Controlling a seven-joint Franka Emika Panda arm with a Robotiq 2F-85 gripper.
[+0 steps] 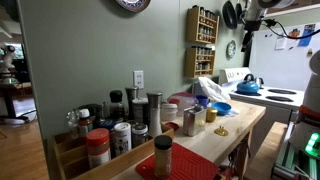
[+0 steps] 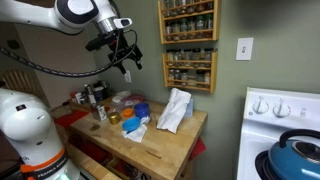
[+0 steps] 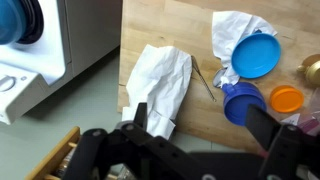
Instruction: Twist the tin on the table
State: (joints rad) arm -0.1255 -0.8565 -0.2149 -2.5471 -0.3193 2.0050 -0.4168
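Observation:
The tin [image 1: 190,122] is a small dull silver-tan can standing upright on the pale wood table [image 1: 228,130] beside a yellow-topped jar [image 1: 210,113]. It also shows in an exterior view [image 2: 101,112], at the crowded end of the table [image 2: 165,148]. It is out of the wrist view. My gripper [image 2: 127,60] hangs high above the table, well clear of the tin. In the wrist view the gripper [image 3: 205,125] is open and empty. It looks down on a white crumpled cloth [image 3: 160,80] and a blue cup [image 3: 240,100].
A blue lid [image 3: 257,55] and an orange lid [image 3: 287,98] lie on the table. Several jars and red-lidded spice jars [image 1: 98,145] crowd one end. A white stove [image 2: 285,110] with a blue kettle [image 2: 295,160] stands beside it. A spice rack [image 2: 190,45] hangs on the wall.

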